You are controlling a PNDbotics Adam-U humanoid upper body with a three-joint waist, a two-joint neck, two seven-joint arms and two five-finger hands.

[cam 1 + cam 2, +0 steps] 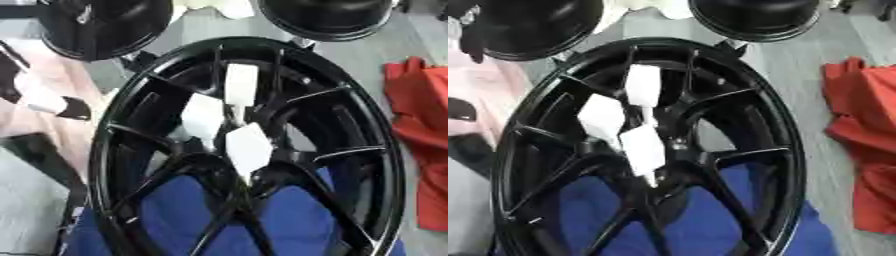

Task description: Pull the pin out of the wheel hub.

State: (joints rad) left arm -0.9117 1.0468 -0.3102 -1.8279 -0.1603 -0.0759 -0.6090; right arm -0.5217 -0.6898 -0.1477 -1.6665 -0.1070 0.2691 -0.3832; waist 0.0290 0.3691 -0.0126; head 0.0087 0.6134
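A blue cloth (289, 220) lies nearest, at six o'clock, under the black wheel hub (385, 165), which looks heavy and rigid. At its centre sit three white pieces (248, 145); which one is the pin, I cannot tell. It is probably light and stiff, best pinched at its free end. Red fabric (424, 125) lies at three o'clock. A robot hand shows at the left edge, partly open.

The wheel hub (175, 165) is cut off below; its white central shapes (248, 147) are blurred.
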